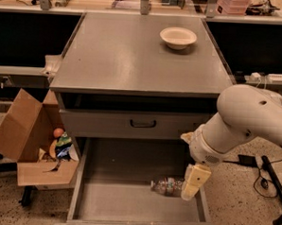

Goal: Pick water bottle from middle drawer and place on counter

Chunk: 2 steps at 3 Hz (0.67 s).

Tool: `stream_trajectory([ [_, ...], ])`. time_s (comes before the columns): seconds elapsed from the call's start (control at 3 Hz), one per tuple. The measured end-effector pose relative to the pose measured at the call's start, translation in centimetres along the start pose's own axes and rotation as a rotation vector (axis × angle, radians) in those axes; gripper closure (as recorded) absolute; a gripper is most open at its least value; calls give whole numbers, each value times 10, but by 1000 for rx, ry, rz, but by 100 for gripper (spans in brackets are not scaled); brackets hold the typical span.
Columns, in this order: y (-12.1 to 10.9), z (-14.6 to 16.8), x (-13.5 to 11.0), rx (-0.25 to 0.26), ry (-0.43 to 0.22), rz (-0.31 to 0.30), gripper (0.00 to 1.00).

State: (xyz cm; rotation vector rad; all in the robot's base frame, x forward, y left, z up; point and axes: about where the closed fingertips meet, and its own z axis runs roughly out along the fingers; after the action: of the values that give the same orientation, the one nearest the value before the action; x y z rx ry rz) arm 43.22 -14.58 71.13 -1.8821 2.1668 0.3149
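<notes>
The water bottle point(167, 186) lies on its side on the floor of the open middle drawer point(122, 201), toward the right wall. My gripper point(194, 182) hangs from the white arm point(245, 120) and reaches down into the drawer. It sits right at the bottle's right end and hides that end. The counter point(134, 52) is the broad grey cabinet top above.
A cream bowl point(178, 37) stands on the counter at the back right. A shut drawer front with a black handle point(142, 124) is above the open drawer. An open cardboard box point(30, 141) with colourful items stands left. Cables point(265, 180) lie on the floor right.
</notes>
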Motion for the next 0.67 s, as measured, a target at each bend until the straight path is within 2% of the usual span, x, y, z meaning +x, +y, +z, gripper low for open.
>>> stream_trajectory([
  [0.33,0,0,0,0,0,0,0],
  [0.67,-6,19,12,-17,-3,2,0],
])
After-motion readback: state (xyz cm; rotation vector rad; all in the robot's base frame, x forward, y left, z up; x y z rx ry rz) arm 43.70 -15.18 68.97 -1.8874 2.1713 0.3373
